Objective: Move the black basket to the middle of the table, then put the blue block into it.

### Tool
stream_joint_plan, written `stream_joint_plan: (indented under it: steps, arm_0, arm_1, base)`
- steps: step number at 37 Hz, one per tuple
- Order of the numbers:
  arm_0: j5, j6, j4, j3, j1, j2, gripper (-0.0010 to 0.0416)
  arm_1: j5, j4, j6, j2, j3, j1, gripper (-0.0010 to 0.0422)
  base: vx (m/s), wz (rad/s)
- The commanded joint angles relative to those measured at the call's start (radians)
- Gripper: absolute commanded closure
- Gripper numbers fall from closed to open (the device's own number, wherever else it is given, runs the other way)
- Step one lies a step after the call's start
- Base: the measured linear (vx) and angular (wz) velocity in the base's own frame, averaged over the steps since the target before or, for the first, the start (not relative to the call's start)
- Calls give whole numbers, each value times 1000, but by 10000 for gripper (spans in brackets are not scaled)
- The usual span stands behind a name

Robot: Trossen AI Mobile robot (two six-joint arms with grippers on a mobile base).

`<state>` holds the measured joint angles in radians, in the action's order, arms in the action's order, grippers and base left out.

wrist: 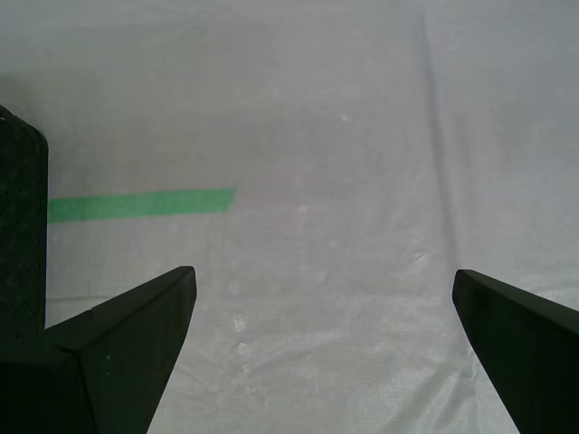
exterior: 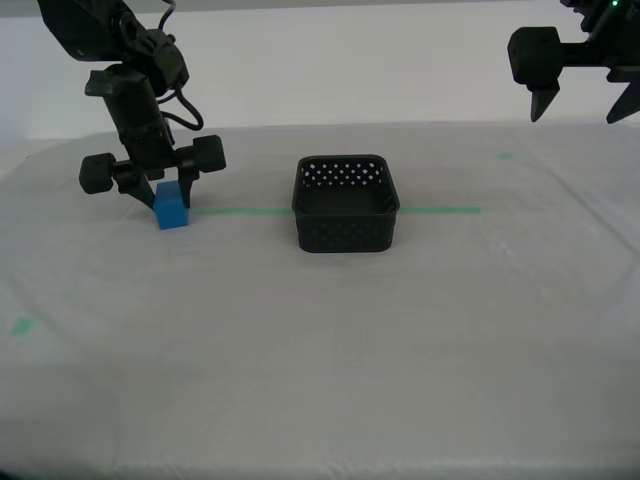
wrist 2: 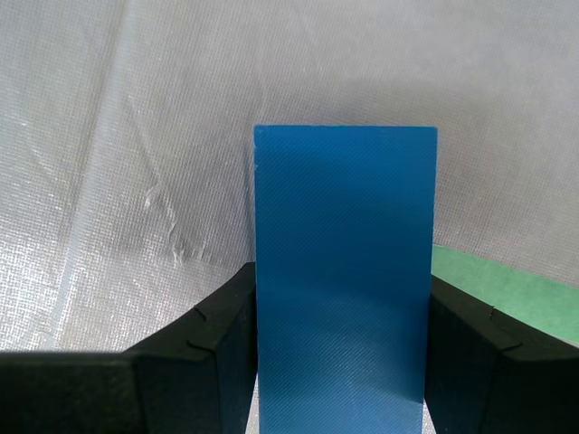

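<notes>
The black basket [exterior: 345,228] stands on the table [exterior: 420,350] near its middle, on the green tape line; one dark wall [wrist: 23,235] shows in the first wrist view. The blue block [exterior: 172,212] rests on the cloth towards the exterior view's left. My second gripper [exterior: 162,192] reaches down over it and is shut on the blue block [wrist 2: 344,271], with a black finger [wrist 2: 213,353] pressed against each side. My first gripper [exterior: 585,105] hangs open high at the exterior view's upper right, and only bare cloth lies between its fingertips [wrist: 324,271].
A thin green tape line [exterior: 440,210] runs across the table on both sides of the basket. Small green marks sit at the exterior view's left front [exterior: 22,325] and back right [exterior: 506,155]. The cloth is wrinkled near the edges.
</notes>
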<state>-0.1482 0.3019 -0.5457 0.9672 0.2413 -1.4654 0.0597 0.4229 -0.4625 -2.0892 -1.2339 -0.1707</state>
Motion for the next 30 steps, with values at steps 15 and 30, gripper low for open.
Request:
stream_joint_plan:
  steps: [15, 30]
  arm_0:
    - [-4, 1, 0, 0, 1, 0, 7]
    - [-4, 1, 0, 0, 1, 0, 7]
  arm_1:
    - [-24, 11, 11, 77, 0, -3, 413]
    - [-24, 60, 25, 238, 0, -41, 413]
  base:
    - [0, 0]
    - [0, 0]
